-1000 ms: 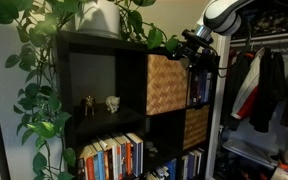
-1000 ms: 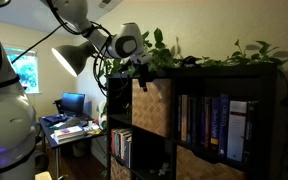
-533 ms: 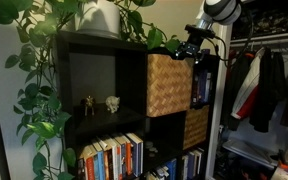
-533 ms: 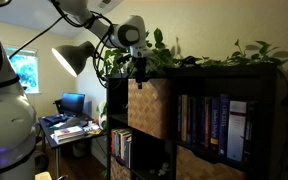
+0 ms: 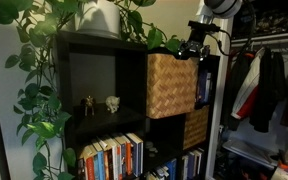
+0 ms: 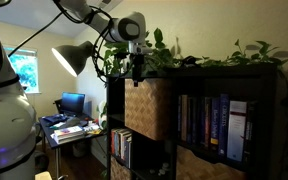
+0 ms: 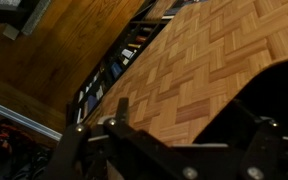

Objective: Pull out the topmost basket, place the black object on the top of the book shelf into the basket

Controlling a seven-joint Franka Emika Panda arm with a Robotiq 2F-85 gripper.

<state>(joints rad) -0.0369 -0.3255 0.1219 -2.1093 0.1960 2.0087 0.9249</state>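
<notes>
The topmost basket (image 5: 171, 85) (image 6: 149, 108), tan woven wicker, sticks partly out of its upper compartment in the black book shelf (image 5: 94, 80) (image 6: 254, 75). My gripper (image 5: 194, 50) (image 6: 137, 70) points down at the basket's top front rim, jaws open. In the wrist view the checkered wicker face (image 7: 194, 70) spans the centre and upper right. There one finger (image 7: 116, 112) lies over the weave and the other over the dark space behind it, so the gripper (image 7: 184, 140) seems to straddle the front wall. I cannot make out the black object among the leaves on the shelf top.
A darker wicker basket (image 5: 196, 128) (image 6: 209, 165) sits one row lower. Books (image 5: 114, 158) (image 6: 209, 120) fill other compartments, and small figurines (image 5: 112, 102) stand in one. A trailing plant in a white pot (image 5: 99, 18) covers the top. Hanging clothes (image 5: 264, 85) and a lamp (image 6: 74, 58) flank the shelf.
The topmost basket has slid further out of its compartment, and my gripper has moved outward with its front rim. The jaws have stayed open.
</notes>
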